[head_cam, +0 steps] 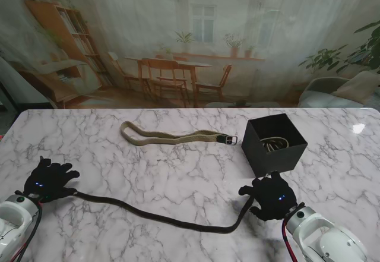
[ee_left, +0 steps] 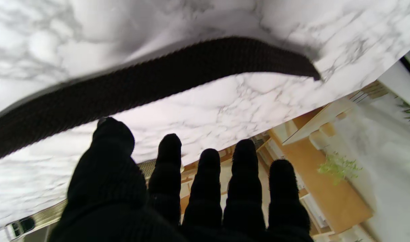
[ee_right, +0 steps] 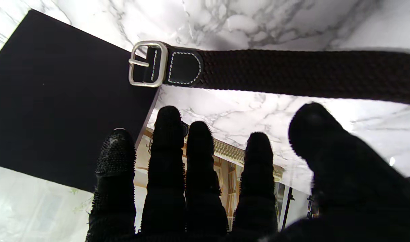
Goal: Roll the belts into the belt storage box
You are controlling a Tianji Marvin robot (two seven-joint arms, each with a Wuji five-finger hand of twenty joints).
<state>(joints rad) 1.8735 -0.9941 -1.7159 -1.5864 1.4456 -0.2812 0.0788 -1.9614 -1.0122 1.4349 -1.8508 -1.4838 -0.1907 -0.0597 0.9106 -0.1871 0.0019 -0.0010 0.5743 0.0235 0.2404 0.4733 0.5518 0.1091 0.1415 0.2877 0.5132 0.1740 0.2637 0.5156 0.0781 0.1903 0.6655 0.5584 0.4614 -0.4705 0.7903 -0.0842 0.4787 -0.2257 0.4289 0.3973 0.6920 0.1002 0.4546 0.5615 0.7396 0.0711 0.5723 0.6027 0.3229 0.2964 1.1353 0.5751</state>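
Observation:
A dark braided belt lies stretched across the near part of the marble table, its tip under my left hand and its silver buckle under my right hand. Both gloved hands hover palm down with fingers spread, holding nothing. A khaki belt lies farther back, its buckle toward the black storage box. The box stands just beyond my right hand and holds a coiled belt.
The marble table runs to the printed backdrop at the far edge. The box's black wall stands close to my right fingers.

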